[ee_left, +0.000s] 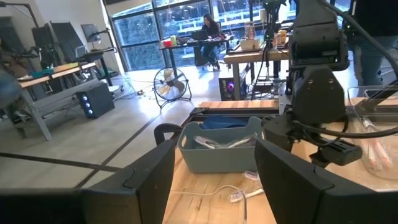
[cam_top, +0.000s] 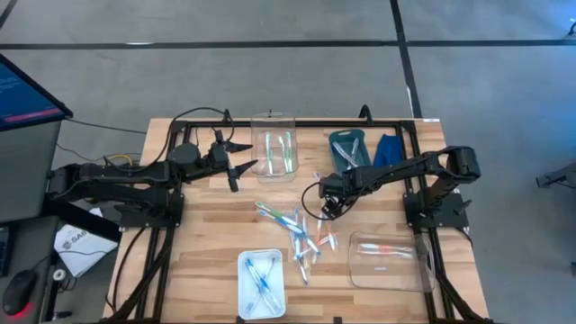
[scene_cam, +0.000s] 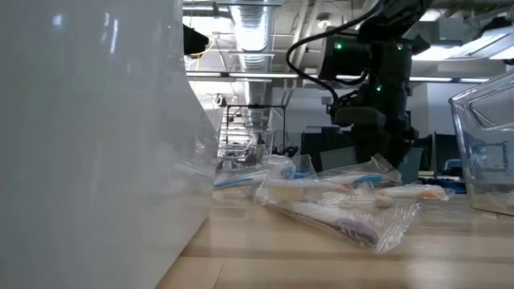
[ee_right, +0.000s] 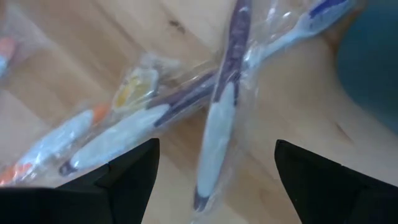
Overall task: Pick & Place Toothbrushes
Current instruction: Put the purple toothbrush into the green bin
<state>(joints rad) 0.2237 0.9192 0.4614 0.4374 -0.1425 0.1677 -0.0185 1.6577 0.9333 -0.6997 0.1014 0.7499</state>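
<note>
Several toothbrushes (cam_top: 299, 236) in clear wrappers lie piled on the wooden table's middle. My right gripper (cam_top: 328, 209) points down over the pile's far right end, open. A purple-and-white toothbrush (ee_right: 214, 134) lies below and between its fingers, and I see no touch. In the low view my right gripper (scene_cam: 389, 157) stands just above the wrapped toothbrushes (scene_cam: 337, 210). My left gripper (cam_top: 245, 155) hangs level and open at the far left, beside a clear box (cam_top: 274, 148) holding green toothbrushes.
A teal bin (cam_top: 349, 148) with toothbrushes and a blue cloth (cam_top: 387, 147) sit at the far right. A clear tub (cam_top: 389, 259) with an orange toothbrush stands near right. A white tray (cam_top: 261, 274) with blue toothbrushes is at the near edge.
</note>
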